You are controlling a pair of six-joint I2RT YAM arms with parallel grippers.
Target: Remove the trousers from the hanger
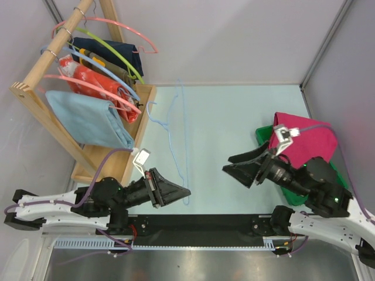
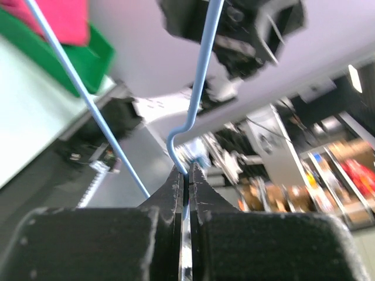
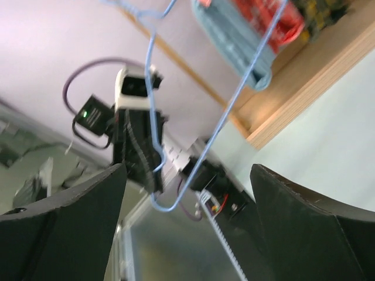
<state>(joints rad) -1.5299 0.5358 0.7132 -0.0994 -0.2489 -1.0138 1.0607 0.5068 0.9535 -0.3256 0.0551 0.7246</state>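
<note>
The magenta-pink trousers (image 1: 307, 140) lie bundled on the green tray (image 1: 263, 134) at the right, off the hanger; they also show in the left wrist view (image 2: 58, 17). The thin light-blue wire hanger (image 1: 176, 134) is bare and stands on edge over the table's middle. My left gripper (image 1: 186, 192) is shut on the hanger's near corner; the wire (image 2: 202, 64) runs from between its fingertips (image 2: 174, 181). My right gripper (image 1: 231, 164) is open and empty, left of the tray, pointing at the hanger (image 3: 234, 99).
A wooden rack (image 1: 41, 111) at the back left carries pink hangers (image 1: 111, 23), a lime-green hanger (image 1: 117, 52), a pale blue cloth (image 1: 88, 120), a red-orange cloth (image 1: 96, 82) and dark garments. Grey walls close the back and sides.
</note>
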